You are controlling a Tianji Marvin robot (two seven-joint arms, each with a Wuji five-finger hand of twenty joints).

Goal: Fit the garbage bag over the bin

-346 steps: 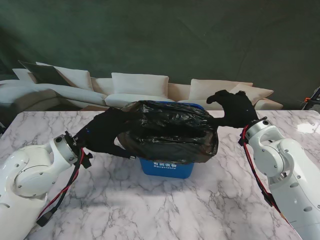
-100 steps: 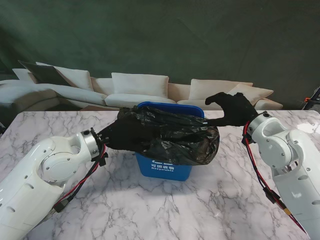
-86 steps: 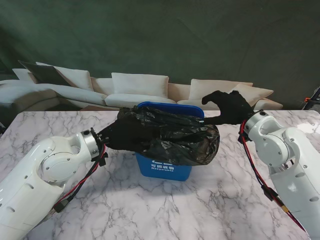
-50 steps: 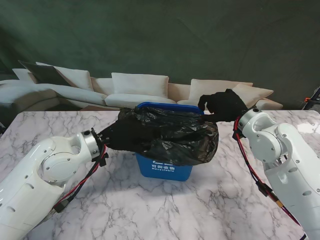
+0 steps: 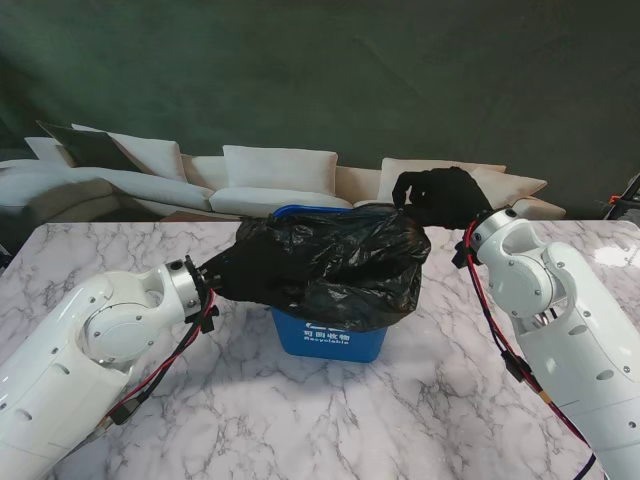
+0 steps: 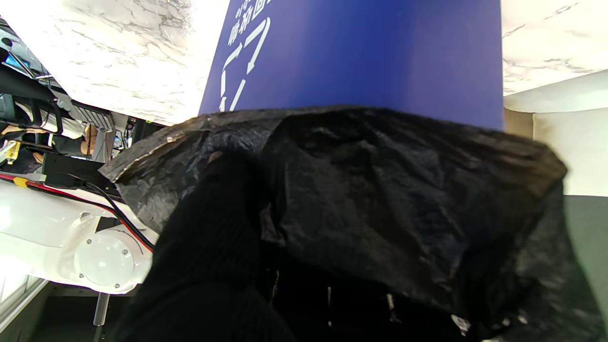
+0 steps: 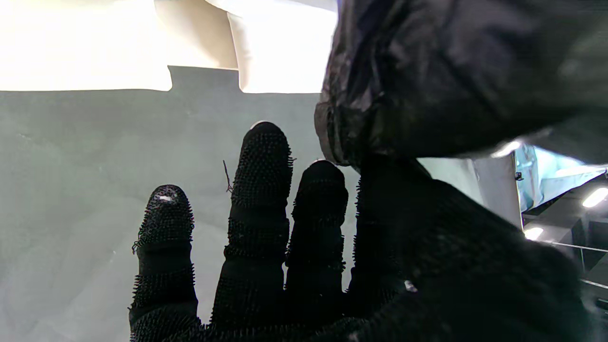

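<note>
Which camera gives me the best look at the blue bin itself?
The left wrist view: the blue bin's side wall with its white recycling arrows fills the frame beyond the garbage bag. The stand view shows only the bin's lower front and a strip of rim. In the right wrist view mostly the bag, fingers and backdrop show.
</note>
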